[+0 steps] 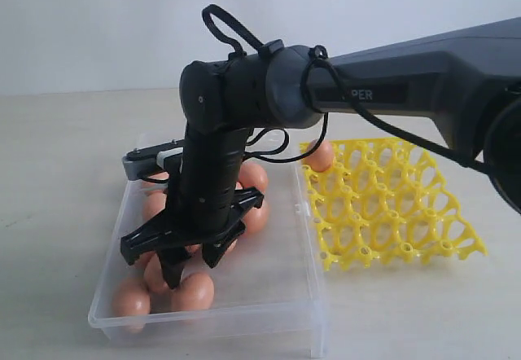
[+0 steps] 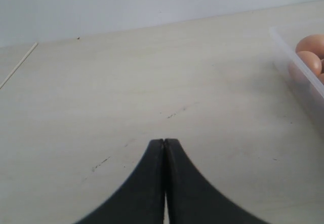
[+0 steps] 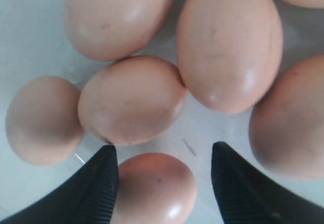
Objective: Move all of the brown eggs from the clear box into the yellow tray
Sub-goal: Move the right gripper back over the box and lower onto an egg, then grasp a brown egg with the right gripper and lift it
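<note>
The clear box [image 1: 277, 303] lies at the front left and holds several brown eggs [image 1: 193, 291]. My right gripper [image 1: 189, 272] reaches down into the box, open, with one egg [image 3: 154, 188] between its fingers; that egg sits against one finger [image 3: 96, 183] and apart from the other. More eggs [image 3: 131, 100] crowd around it on the box floor. The yellow tray [image 1: 391, 205] lies to the right of the box with one egg [image 1: 319, 156] in a far-left cup. My left gripper [image 2: 165, 142] is shut over bare table, with the box's corner and two eggs [image 2: 310, 62] off to its side.
The right arm [image 1: 391, 83] stretches in from the right above the tray. The light wooden table [image 2: 152, 82] runs back to a pale wall.
</note>
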`<state>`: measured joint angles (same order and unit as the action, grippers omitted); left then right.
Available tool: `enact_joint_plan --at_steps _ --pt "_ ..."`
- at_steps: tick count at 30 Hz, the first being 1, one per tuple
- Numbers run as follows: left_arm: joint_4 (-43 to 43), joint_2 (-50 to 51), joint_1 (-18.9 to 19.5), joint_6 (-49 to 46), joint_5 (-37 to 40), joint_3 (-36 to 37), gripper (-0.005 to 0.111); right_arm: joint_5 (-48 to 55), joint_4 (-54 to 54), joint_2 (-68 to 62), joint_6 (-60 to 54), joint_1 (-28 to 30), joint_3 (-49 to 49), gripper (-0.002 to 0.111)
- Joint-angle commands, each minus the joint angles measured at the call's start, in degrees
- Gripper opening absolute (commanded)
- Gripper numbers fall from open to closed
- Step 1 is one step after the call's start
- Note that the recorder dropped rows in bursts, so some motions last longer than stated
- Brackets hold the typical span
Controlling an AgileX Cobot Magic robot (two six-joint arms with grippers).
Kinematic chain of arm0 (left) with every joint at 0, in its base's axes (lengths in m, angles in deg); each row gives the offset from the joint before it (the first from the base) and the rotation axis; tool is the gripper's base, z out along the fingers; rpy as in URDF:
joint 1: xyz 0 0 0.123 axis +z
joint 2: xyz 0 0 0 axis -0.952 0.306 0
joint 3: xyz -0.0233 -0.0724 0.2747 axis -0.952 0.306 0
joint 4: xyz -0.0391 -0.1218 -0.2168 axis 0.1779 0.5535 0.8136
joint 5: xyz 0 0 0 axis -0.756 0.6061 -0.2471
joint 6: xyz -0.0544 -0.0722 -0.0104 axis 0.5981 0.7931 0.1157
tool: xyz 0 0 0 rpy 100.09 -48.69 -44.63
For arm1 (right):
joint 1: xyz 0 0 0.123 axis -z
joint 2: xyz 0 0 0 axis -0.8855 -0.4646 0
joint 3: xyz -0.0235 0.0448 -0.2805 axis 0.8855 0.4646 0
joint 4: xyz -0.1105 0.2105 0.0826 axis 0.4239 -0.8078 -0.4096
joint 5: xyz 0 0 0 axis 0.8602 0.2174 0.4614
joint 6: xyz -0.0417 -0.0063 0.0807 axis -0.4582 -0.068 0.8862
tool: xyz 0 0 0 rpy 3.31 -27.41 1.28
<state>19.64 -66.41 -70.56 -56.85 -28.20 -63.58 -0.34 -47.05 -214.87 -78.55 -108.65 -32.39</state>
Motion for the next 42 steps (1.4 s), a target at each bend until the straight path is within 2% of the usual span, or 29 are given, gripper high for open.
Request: enact_joint_plan --at_steps 1,7,16,18,22,27,31,42 --pt "0.1 -0.3 0.1 0.3 -0.4 -0.2 0.000 2.6 -0.7 -1.2 1.7 0.0 -0.3 0.054" --pt "0.1 -0.3 0.1 0.3 -0.4 -0.2 0.000 6.7 -1.2 -2.0 1.7 0.0 -0.3 0.054" --pt "0.1 -0.3 0.1 0.3 -0.4 -0.2 0.000 6.7 -0.7 -2.0 1.7 0.0 -0.3 0.053" --pt "0.1 -0.3 0.1 0.3 -0.4 -0.2 0.000 6.7 0.3 -2.0 1.5 0.0 -0.3 0.043" --pt "0.1 -0.3 0.1 0.3 -0.4 -0.2 0.000 6.6 1.9 -2.0 -3.1 0.0 -0.3 0.000" --pt "0.1 -0.3 0.1 0.3 -0.4 -0.2 0.000 4.2 2.6 -1.4 -4.4 0.0 0.0 0.000" --pt "0.1 -0.3 0.1 0.3 -0.4 -0.2 0.000 -4.8 3.9 3.1 -5.7 -0.2 4.1 0.000" --pt "0.1 -0.3 0.1 0.3 -0.4 -0.2 0.000 -51.2 3.2 26.5 -8.9 0.9 33.4 0.000"
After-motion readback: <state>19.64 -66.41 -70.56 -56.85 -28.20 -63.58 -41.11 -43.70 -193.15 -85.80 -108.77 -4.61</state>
